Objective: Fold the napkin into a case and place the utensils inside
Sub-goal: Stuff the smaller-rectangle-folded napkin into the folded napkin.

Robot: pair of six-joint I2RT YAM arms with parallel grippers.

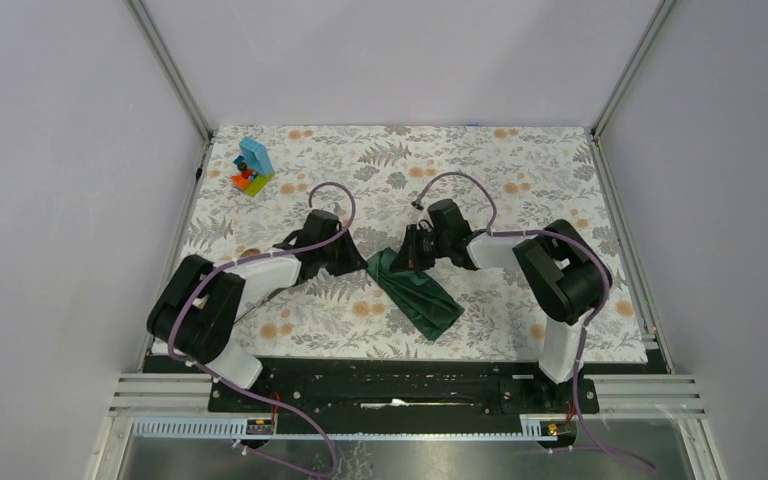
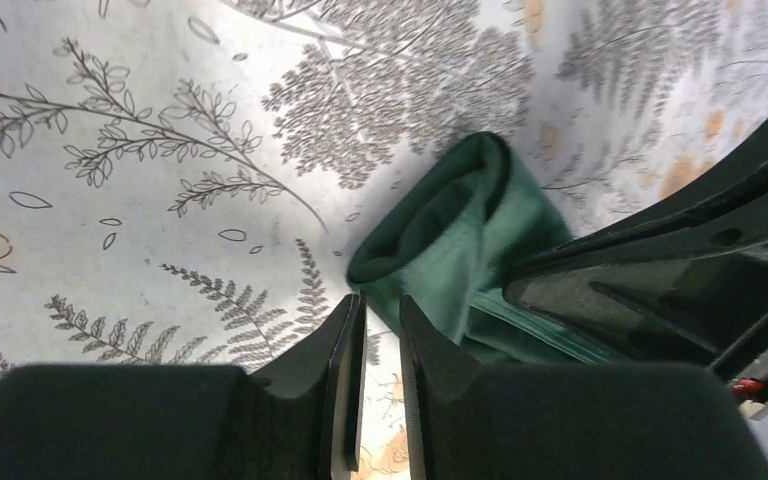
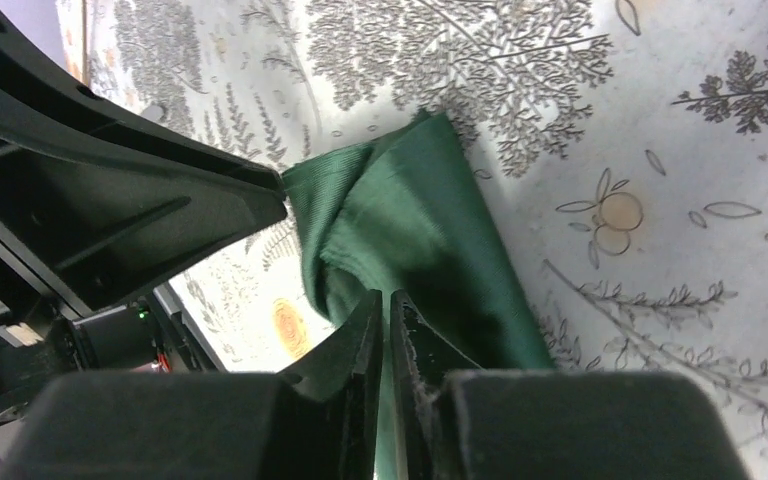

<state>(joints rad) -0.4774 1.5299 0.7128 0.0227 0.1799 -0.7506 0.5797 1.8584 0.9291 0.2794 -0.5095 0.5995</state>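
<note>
The napkin point(image 1: 418, 298) lies as a slanting folded strip mid-desk point(image 1: 520, 160). At its far end, the left end effector point(image 2: 381, 320) gapes narrowly, empty. The right end effector point(image 3: 387, 305) is nearly closed over cloth, grip unclear.

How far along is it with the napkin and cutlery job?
Done: the napkin lies folded into a narrow green strip on the patterned table cover.
In hand: the left gripper and right gripper sit at its far end, jaws nearly together, seemingly tidying the fold.
Left: the utensils lie partly hidden under the left arm, so none look tucked inside yet.
</note>
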